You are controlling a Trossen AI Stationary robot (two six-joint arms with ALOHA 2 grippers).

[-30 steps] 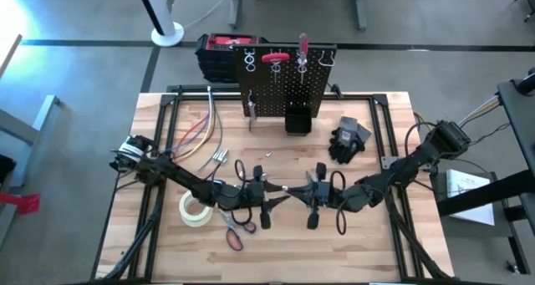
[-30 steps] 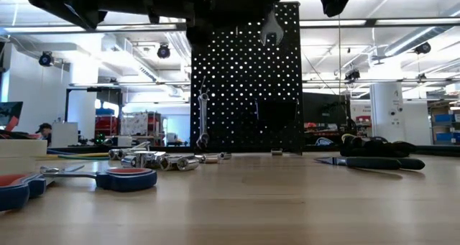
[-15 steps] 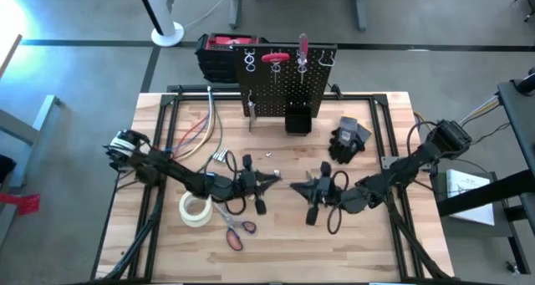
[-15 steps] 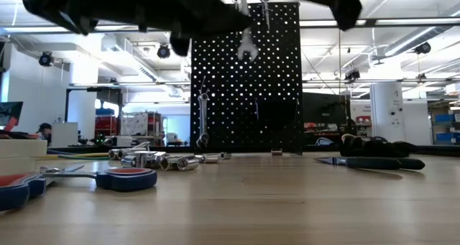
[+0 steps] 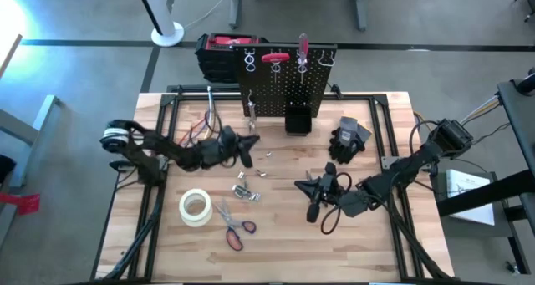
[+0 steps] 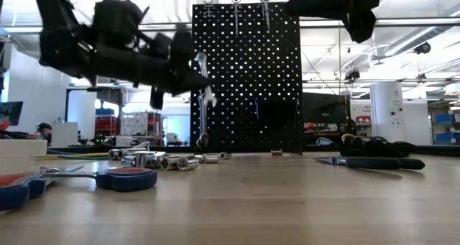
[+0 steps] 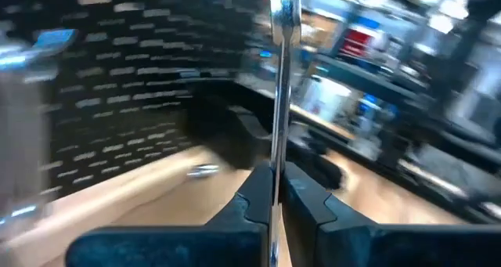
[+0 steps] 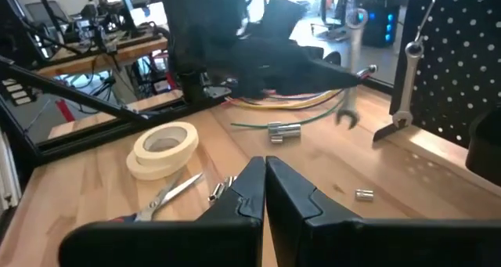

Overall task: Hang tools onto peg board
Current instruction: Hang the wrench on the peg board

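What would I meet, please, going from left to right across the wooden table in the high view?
White tape roll → red-handled scissors → left gripper, its fingers shut on a wrench → black bin → right gripper → black glove.

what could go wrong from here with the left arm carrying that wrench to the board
The left gripper pinches the silver wrench by the middle of its handle, so it could twist or slip out on the way. Another wrench already hangs low on the peg board near where the arm is heading; a swing could knock it off. Loose sockets lie on the table underneath and could scatter if anything drops.
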